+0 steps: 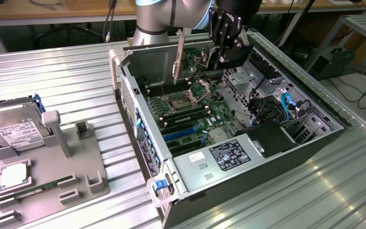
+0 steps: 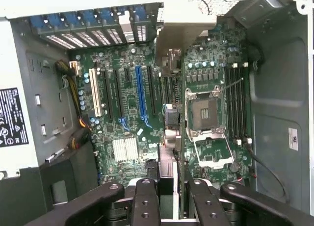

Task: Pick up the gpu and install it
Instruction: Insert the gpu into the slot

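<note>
Entry: gpu (image 1: 180,55). Hanging on edge in the air above the far part of the open computer case (image 1: 266,191), turning its silvery bracket toward the exterior view's left. Sitting pinched between the two black fingers (image 2: 147,199) of the gripper (image 1: 224,52), clenched on the card's opposite faces. Showing no writing that can be read.

Labels: carrying a black label (image 1: 229,155) with white print on the grey cover at the case's near end, print too small to read. Bearing a small white sticker (image 2: 293,138) on the inner case wall, likewise illegible. Wearing a white label on the hard drive (image 1: 15,129), text not legible.

Arm (image 1: 164,16): reaching in from the far side of the ribbed metal table (image 1: 62,76), pointing the gripper downward over the motherboard (image 2: 127,113).

Below the card: lying exposed, a long blue slot (image 2: 141,93), a white slot (image 2: 93,93) just beside the power cables, and an open processor socket (image 2: 206,111).

Well apart at the exterior view's left: resting on the table, a grey holder (image 1: 55,164), keeping the hard drive at its far end and a narrow green memory stick (image 1: 35,189) at its near end.
</note>
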`<act>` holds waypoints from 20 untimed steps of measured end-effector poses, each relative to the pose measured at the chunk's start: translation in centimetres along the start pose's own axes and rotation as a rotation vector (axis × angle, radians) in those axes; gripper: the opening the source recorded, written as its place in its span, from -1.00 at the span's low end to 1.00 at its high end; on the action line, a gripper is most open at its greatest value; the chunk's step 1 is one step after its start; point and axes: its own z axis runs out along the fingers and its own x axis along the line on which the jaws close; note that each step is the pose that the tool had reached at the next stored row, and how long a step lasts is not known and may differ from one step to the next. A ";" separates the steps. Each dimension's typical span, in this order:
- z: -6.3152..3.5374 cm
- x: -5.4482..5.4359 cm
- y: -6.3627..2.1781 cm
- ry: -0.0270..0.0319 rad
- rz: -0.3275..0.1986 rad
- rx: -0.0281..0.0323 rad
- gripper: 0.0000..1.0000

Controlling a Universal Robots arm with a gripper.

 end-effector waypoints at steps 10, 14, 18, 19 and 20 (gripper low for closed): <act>0.74 0.1 0.02 -0.0441 -0.023 -0.0046 -0.44; 0.95 0.1 0.02 -0.0489 -0.024 -0.0050 -0.44; 1.34 0.1 0.04 -0.0490 -0.024 -0.0050 -0.44; 1.46 0.1 0.04 -0.0491 -0.025 -0.0050 -0.44; 1.55 0.2 0.05 -0.0490 -0.024 -0.0051 -0.44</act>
